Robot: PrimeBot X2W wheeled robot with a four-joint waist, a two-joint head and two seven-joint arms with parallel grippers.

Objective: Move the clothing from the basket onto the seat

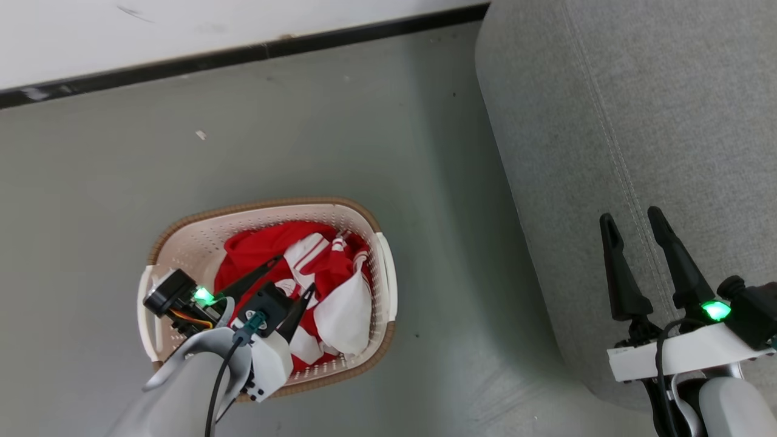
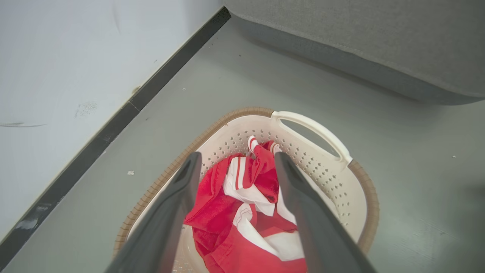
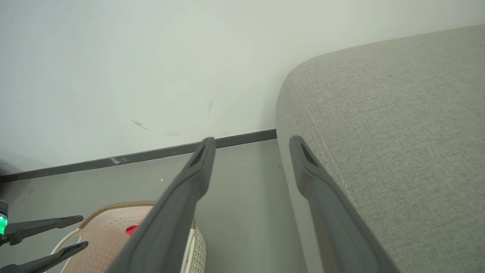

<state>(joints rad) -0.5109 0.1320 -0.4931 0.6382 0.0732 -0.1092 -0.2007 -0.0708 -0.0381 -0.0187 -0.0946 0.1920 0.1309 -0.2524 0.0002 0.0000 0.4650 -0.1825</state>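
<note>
hovering, jaws spread, over the cream perforated plastic basket (image 1: 200, 238), the left gripper (image 1: 297, 272) readies to seize the red-white clothing (image 1: 255, 252).

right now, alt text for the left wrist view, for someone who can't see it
The open left gripper hangs over red and white clothing heaped in a cream perforated basket. The basket stands on a grey floor, a white wall at left and the grey seat at upper right.
</note>
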